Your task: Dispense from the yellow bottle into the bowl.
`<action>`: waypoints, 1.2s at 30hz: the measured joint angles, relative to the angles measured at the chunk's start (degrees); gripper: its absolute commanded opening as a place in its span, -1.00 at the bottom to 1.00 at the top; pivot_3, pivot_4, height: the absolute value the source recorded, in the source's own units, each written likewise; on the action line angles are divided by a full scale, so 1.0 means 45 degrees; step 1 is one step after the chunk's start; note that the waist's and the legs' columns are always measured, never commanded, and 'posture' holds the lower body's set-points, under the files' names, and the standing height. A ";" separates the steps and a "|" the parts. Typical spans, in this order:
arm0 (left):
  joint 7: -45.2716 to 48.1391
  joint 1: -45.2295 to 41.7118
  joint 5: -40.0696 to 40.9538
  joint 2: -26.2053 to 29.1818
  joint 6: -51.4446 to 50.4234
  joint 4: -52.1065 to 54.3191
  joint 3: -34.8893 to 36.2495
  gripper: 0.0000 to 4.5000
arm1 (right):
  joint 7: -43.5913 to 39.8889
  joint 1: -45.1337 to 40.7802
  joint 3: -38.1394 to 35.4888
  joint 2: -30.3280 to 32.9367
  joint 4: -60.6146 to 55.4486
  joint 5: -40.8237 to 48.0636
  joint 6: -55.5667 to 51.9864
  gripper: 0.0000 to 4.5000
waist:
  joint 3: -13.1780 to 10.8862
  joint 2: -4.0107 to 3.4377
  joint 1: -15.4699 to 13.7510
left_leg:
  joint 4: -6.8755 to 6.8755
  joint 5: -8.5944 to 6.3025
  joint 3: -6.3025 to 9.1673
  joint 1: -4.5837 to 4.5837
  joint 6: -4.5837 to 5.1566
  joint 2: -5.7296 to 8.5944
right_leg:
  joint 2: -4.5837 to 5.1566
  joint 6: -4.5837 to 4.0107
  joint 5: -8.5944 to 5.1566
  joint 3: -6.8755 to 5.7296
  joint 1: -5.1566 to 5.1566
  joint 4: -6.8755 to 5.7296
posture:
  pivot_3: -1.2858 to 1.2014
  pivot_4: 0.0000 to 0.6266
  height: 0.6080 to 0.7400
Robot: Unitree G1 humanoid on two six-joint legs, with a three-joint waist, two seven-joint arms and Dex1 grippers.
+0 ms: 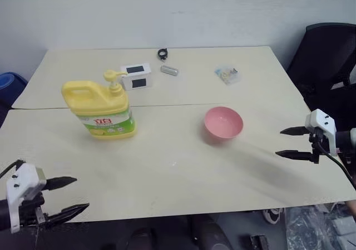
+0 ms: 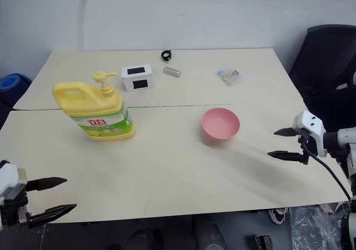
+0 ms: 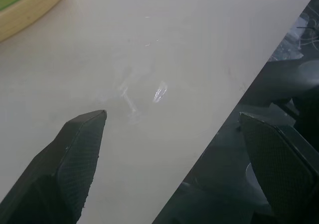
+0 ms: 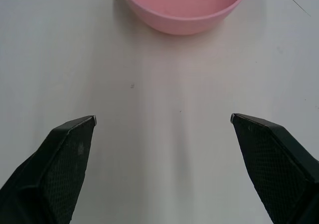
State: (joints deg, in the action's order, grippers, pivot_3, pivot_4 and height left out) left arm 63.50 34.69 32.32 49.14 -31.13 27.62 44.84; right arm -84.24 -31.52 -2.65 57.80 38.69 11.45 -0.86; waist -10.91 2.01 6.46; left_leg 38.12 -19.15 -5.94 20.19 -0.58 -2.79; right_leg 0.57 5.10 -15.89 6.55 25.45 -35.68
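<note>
Over table (image 1: 183, 178), both arms hover low, jaws spread wide.

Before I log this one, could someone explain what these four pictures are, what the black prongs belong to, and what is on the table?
This is a two-armed humanoid robot. Two pictures come from its head, looking down over a beige table. The other two come from cameras on its wrists, looking along each tool's two black fingers. The left tool sits at the near left edge, the right tool at the right edge; both are open and hold nothing. On the table stand a yellow bottle with a pump and a pink bowl, apart from each other. Further back lie a small white box, a black ring, a metal cylinder and a clear packet.
</note>
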 measured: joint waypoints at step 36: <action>-0.2060 -1.1359 0.4285 0.2258 -0.3509 0.1047 -0.6597 1.00 | 0.4932 -0.1175 0.3634 -0.4543 -0.6502 -0.1159 -0.6332 0.13 | -0.0002 -0.0013 -0.0033 | 0.0038 0.0032 0.0063 0.0048 -0.0065 0.0033 | -0.0031 0.0159 0.0086 -0.0045 0.0029 -0.0065 | 0.03 -0.52 1.00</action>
State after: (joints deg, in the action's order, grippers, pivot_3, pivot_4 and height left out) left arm 54.23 -16.43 51.60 59.30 -46.93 32.33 15.15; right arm -62.05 -36.81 13.70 37.35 9.43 6.24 -29.35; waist -10.92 1.95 6.31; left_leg 38.29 -19.01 -5.66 20.41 -0.87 -2.64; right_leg 0.43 5.82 -15.51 6.35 25.58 -35.98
